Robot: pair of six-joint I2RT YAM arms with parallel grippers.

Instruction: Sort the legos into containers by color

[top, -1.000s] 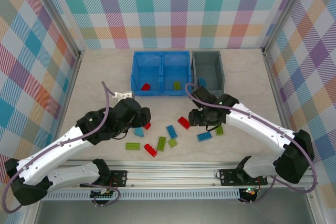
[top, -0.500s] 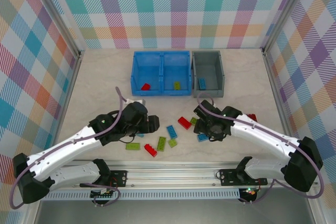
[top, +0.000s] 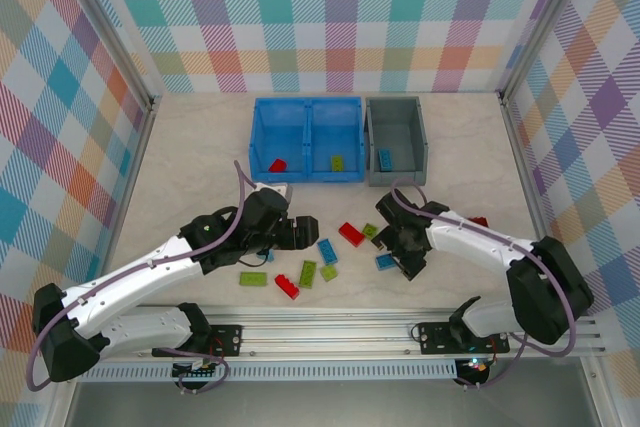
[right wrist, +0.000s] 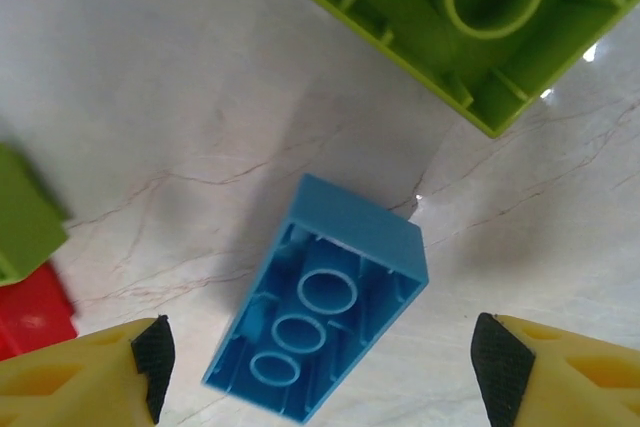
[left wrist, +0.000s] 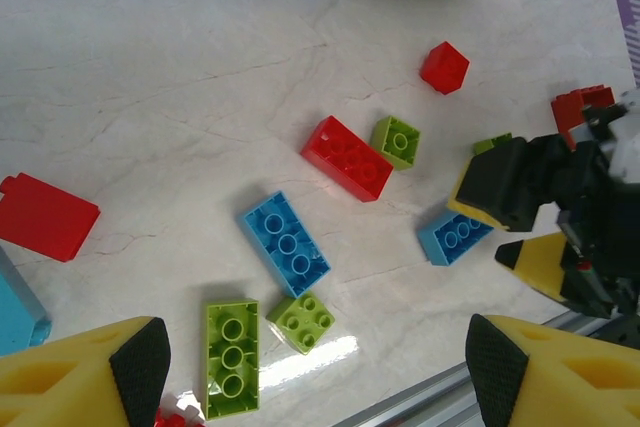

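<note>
Loose legos lie on the marble table between the arms: a red brick (top: pixel 350 234), a blue one (top: pixel 327 250), lime green ones (top: pixel 307 273) and a second red (top: pixel 287 287). My right gripper (right wrist: pixel 323 362) is open and straddles an upside-down blue brick (right wrist: pixel 320 312) without touching it; this brick (top: pixel 387 261) shows beside the gripper from above. My left gripper (left wrist: pixel 318 367) hangs open and empty over a small green brick (left wrist: pixel 303 320) and a long green brick (left wrist: pixel 231 357). The blue bin (top: pixel 305 112) holds a red and a green brick; the grey bin (top: pixel 397 112) holds a blue one.
A red brick (top: pixel 480 222) lies to the right beyond the right arm. More bricks sit left of the pile: a green one (top: pixel 252 278) and a red one (left wrist: pixel 45 215). A metal rail (top: pixel 330 322) bounds the near edge; plaid walls enclose the table.
My right gripper has opened and come down from the grey bin onto the blue brick. My left arm has swung right over the pile, still open.
</note>
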